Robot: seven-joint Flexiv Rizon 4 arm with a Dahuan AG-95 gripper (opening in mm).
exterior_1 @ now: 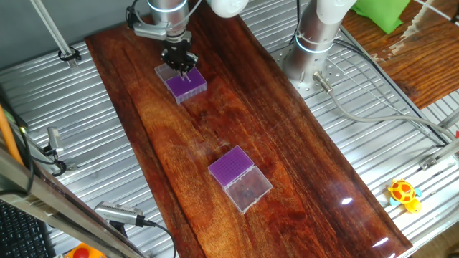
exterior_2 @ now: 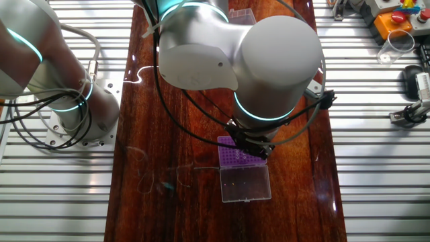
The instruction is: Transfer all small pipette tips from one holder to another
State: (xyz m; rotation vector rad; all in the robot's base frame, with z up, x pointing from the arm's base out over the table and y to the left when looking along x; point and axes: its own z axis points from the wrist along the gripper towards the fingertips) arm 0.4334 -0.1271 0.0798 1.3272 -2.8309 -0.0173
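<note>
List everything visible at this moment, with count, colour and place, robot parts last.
Tip holders: two, purple inserts with clear lids; one under the gripper, one mid-board.
Small pipette tips: count unclear, thin pale specks on the far holder's insert.
Wooden board: one, dark red-brown, along the centre.
Toy turtle: one, yellow and orange, right edge.
Green object: one, top right.
Gripper: one, black, low over the far holder; jaw state unclear.

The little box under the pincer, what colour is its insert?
Purple insert in a clear plastic box; it shows best in the one fixed view.

high oblique over board (exterior_1: 237, 129) | opposite overhead, behind arm (exterior_2: 235, 54) | share board
</note>
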